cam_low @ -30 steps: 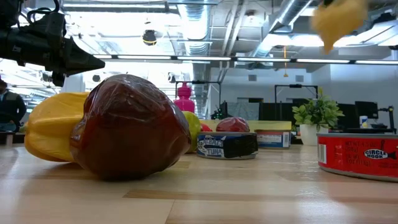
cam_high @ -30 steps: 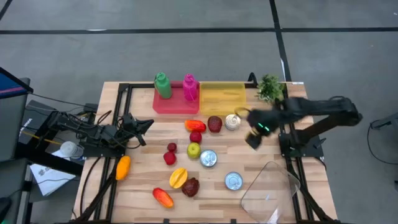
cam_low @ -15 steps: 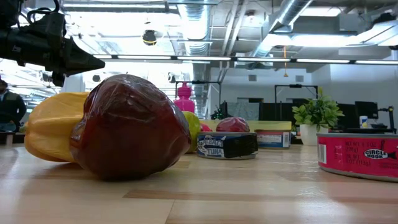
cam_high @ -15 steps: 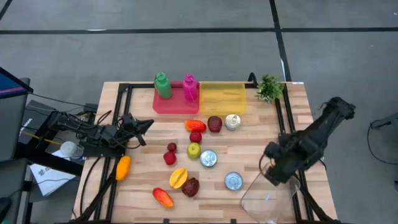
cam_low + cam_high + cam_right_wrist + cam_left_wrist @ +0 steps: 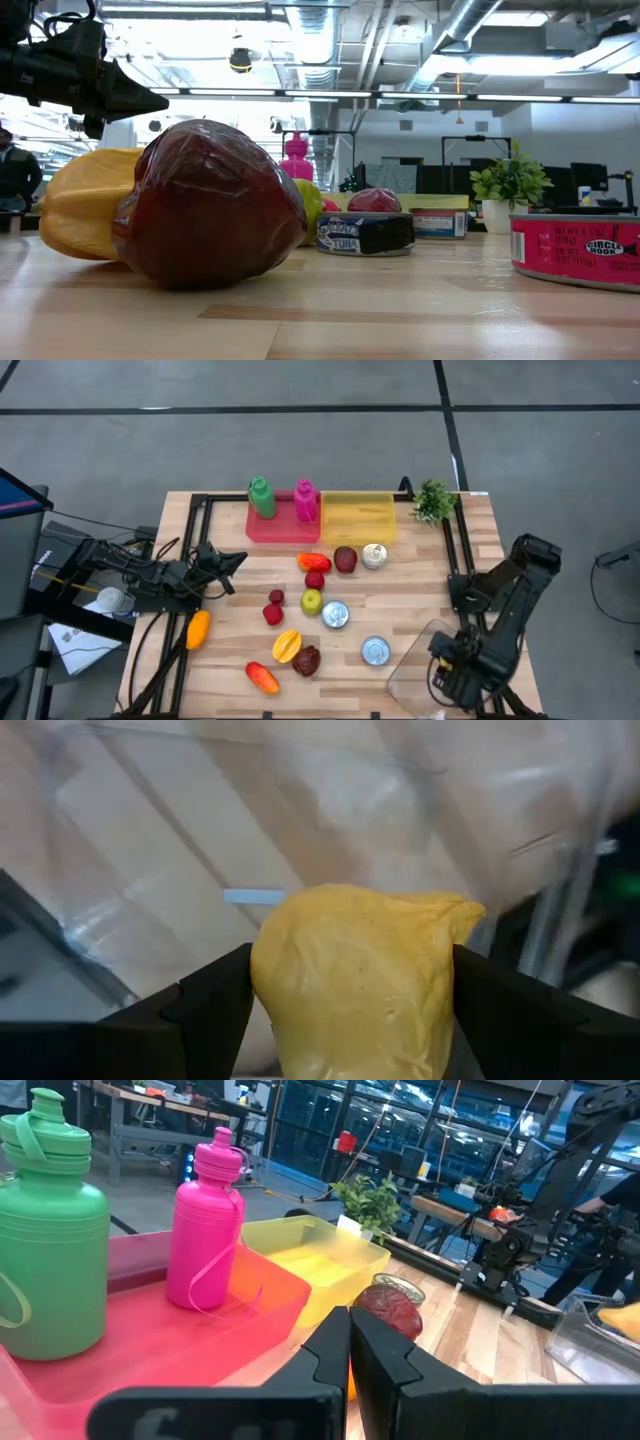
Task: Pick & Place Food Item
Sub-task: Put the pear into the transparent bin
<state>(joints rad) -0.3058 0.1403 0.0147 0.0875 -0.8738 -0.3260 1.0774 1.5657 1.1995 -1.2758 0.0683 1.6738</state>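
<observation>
A yellow, wrinkled food item (image 5: 355, 970) sits between the fingers of my right gripper (image 5: 350, 995). In the high view that gripper (image 5: 452, 668) hangs over the clear plastic container (image 5: 415, 660) at the table's near right corner. The left wrist view catches a yellow bit (image 5: 620, 1320) behind the container's clear wall (image 5: 580, 1342). My left gripper (image 5: 236, 560) is shut and waits at the table's left side, pointing toward the red tray (image 5: 280, 528). My right gripper pinches the yellow food item by its two opposite sides (image 5: 270, 980), one dark finger (image 5: 210, 1005) on each flank. The fingers point down into the clear container. The item is lifted clear of the container's floor, with its top bulging out past the fingers.
The red tray holds a green bottle (image 5: 262, 497) and a pink bottle (image 5: 305, 500); a yellow tray (image 5: 358, 515) and a small plant (image 5: 434, 501) stand beside it. Fruits and three cans (image 5: 335, 615) (image 5: 375, 651) lie mid-table; an orange item (image 5: 198, 628) lies at the left.
My right arm has swung from beside the yellow tray toward the near right corner, carrying the yellow item, and has come down over the clear container. The yellow item has left the top of the low view. Its gripper stays shut on the item.
</observation>
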